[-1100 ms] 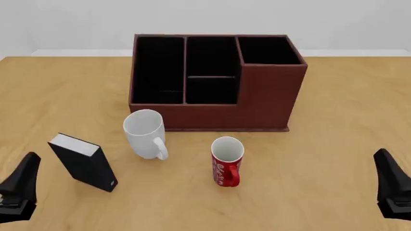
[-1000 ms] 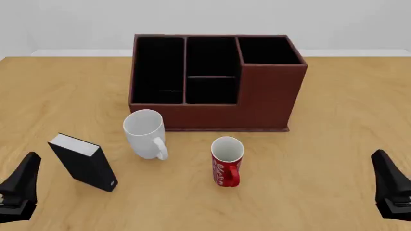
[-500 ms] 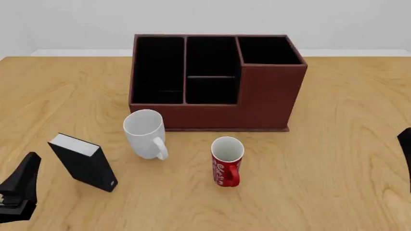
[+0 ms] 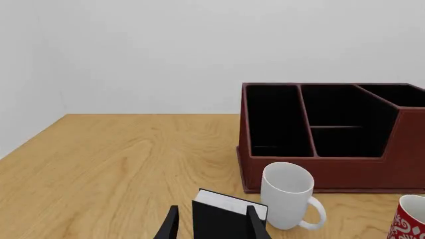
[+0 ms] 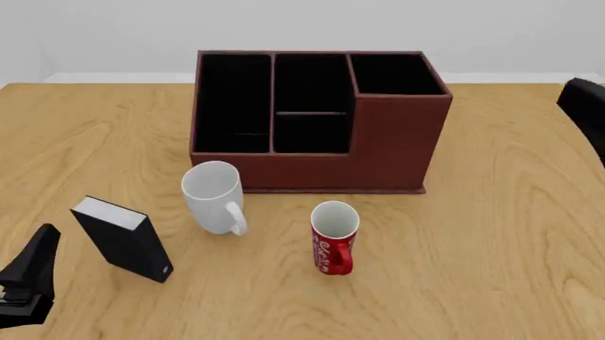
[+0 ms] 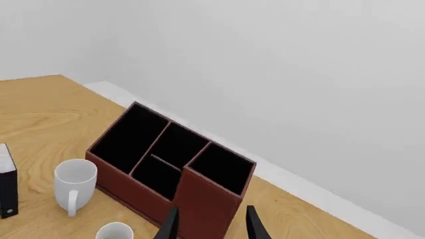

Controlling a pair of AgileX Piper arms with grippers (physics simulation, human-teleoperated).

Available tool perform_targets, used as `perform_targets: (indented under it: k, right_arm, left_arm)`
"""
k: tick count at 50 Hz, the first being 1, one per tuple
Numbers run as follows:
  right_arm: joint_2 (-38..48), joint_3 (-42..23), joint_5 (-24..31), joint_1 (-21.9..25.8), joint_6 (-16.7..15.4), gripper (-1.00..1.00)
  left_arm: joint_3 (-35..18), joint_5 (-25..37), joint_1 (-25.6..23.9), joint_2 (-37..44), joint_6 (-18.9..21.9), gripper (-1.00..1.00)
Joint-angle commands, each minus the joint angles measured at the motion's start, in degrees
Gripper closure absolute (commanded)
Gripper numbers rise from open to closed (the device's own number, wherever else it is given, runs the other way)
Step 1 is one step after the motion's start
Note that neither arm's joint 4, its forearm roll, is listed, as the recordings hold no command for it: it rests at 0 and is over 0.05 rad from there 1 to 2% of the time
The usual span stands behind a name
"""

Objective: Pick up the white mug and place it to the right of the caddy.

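The white mug [image 5: 212, 195] stands upright on the table, just in front of the caddy's left compartment, handle toward the near side. The caddy [image 5: 397, 145] is a large reddish-brown box with black-lined compartments, at the table's middle back. My left gripper [image 5: 27, 282] sits low at the near left, open and holding nothing, well short of the mug. In the left wrist view its fingers [image 4: 171, 226] frame the black box, with the white mug [image 4: 287, 195] beyond. My right gripper [image 5: 584, 105] is high at the right edge. Its wrist view shows it open above the caddy [image 6: 199, 196] and the white mug [image 6: 73, 185].
A red mug [image 5: 333, 237] with white lettering stands in front of the caddy's right half. A small black box [image 5: 123, 239] with a white edge stands near my left gripper. Bare wooden table [image 5: 501, 234] lies to the right of the caddy.
My right gripper has left the near right corner and now sits high at the right edge, level with the caddy. The left gripper and all objects have not moved.
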Motion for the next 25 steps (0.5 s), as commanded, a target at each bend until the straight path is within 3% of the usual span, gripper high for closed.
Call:
perform_targets:
  k: [1, 4, 25]
  right_arm:
    - [14.68, -10.63, 2.67, 7.60, -5.85, -1.00]
    - [17.13, -12.13, 3.56, 7.86, -7.96, -1.00]
    - [33.04, -22.85, 9.09, 14.74, -7.20, -1.00]
  left_arm:
    - [0.00, 0.00, 0.00, 0.00, 0.00, -1.00]
    - [0.00, 0.00, 0.00, 0.00, 0.00, -1.00]
    - [0.00, 0.00, 0.00, 0.00, 0.00, -1.00]
